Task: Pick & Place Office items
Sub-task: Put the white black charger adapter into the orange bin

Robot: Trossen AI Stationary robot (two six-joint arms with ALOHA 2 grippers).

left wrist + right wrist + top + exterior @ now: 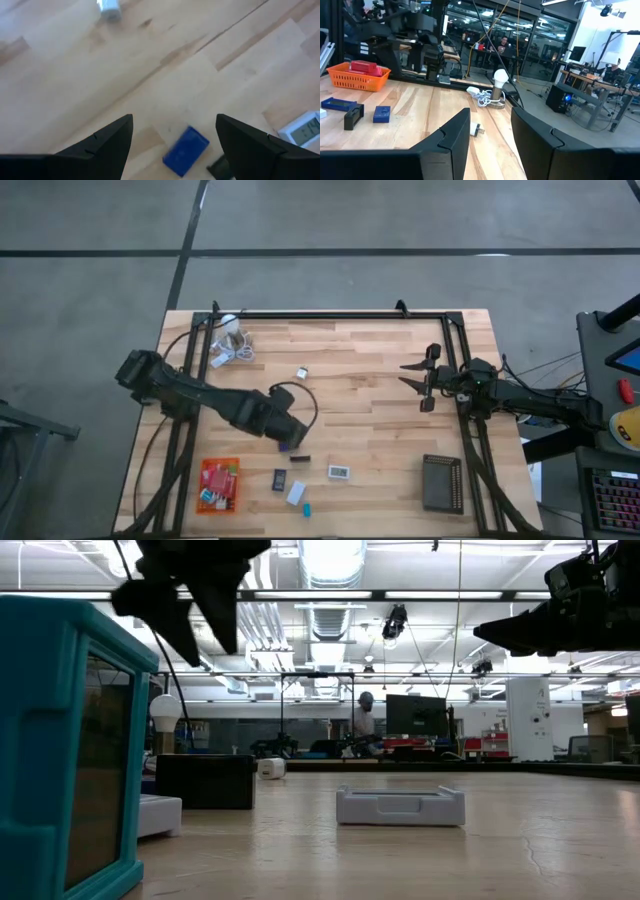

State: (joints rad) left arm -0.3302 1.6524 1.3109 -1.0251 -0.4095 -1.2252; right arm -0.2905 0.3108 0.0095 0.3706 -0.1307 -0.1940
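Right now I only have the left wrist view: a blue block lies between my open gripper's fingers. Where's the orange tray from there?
Observer: In the high view, the orange tray sits below and left of the left gripper, by the table's left edge.
Operator: Anything in it?
Observer: Yes, red pieces.
Operator: Is the right arm near my blue block?
Observer: No. The right gripper hangs open and empty over the table's right side, well away.

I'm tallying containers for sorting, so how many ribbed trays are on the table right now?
2. The orange tray sits at the table's near left corner, already holding red pieces; the black tray sits at the near right corner. None appears hidden.
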